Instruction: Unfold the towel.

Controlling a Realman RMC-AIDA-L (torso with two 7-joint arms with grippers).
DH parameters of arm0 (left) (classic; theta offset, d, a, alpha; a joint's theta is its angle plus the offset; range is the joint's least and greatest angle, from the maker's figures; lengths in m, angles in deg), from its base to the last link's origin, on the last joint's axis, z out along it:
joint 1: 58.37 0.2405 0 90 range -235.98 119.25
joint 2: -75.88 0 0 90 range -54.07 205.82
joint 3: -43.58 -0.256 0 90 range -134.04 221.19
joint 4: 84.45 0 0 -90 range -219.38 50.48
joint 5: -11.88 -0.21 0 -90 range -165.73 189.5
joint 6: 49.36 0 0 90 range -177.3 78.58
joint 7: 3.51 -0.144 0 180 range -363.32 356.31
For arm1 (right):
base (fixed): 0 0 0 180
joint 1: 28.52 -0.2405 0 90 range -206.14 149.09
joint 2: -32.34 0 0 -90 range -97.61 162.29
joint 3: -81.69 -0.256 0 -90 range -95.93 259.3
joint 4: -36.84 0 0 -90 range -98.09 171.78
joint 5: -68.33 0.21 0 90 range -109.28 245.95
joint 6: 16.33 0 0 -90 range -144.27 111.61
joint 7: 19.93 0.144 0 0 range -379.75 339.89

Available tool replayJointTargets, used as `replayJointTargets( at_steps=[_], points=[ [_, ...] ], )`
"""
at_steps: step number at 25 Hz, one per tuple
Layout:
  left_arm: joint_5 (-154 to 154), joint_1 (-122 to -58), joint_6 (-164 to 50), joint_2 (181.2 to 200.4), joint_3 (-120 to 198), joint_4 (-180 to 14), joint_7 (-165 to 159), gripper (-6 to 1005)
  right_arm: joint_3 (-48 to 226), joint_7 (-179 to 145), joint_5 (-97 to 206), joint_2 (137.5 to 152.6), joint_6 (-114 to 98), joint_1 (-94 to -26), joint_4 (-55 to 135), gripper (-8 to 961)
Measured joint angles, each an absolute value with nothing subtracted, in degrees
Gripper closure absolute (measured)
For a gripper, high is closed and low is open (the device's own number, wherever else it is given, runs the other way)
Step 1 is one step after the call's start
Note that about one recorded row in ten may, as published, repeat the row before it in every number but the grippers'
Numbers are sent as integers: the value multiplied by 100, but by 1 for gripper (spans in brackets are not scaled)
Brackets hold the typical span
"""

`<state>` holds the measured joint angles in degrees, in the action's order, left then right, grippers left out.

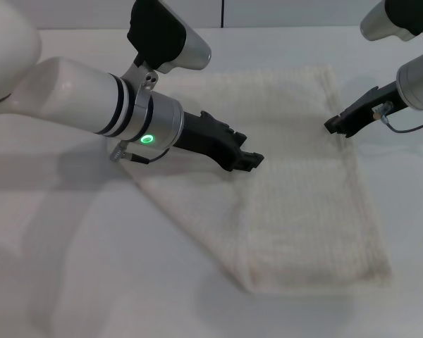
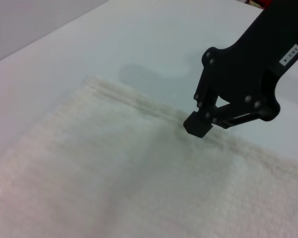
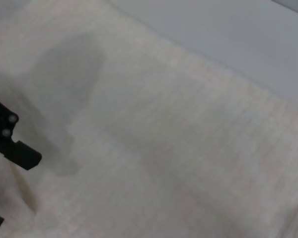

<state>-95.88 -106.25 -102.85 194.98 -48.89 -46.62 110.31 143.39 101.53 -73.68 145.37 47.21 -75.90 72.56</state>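
The towel (image 1: pixel 303 204) is a large cream-white ribbed cloth lying on the white table, with a diagonal folded edge at its near left. It fills the lower part of the left wrist view (image 2: pixel 114 183) and most of the right wrist view (image 3: pixel 188 139). My left gripper (image 1: pixel 252 160) hovers open over the towel's middle; the right wrist view shows it (image 3: pixel 10 188) with its fingers apart. My right gripper (image 1: pixel 333 127) is at the towel's right hemmed edge. In the left wrist view its (image 2: pixel 197 125) fingers meet in one tip on the hem.
The white table (image 1: pixel 70 267) extends around the towel on all sides, with bare surface at the near left and behind. A wall edge runs along the back.
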Motion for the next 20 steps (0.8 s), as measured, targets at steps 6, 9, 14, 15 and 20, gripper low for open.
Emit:
replayJointTargets(
  at_steps=[6, 9, 14, 15, 20],
  points=[
    [-9550, -10593, -10255, 19497, -4968, -4676, 11045, 500, 14339, 10153, -7370, 14537, 4721, -7592, 7253, 954],
    [-9533, -10588, -10246, 19497, -5013, -4690, 11051, 501, 14339, 10153, -7371, 14537, 4738, -7599, 7249, 954],
    [-9488, -10542, -10236, 19501, -5041, -4707, 11054, 501, 14347, 10153, -7384, 14537, 4755, -7606, 7244, 954],
    [-9481, -10506, -10232, 19502, -5041, -4696, 11055, 501, 14347, 10153, -7388, 14537, 4756, -7607, 7240, 954],
    [-9433, -10484, -10192, 19504, -5106, -4684, 11057, 501, 14348, 10153, -7489, 14537, 4730, -7643, 7119, 954]
  ],
)
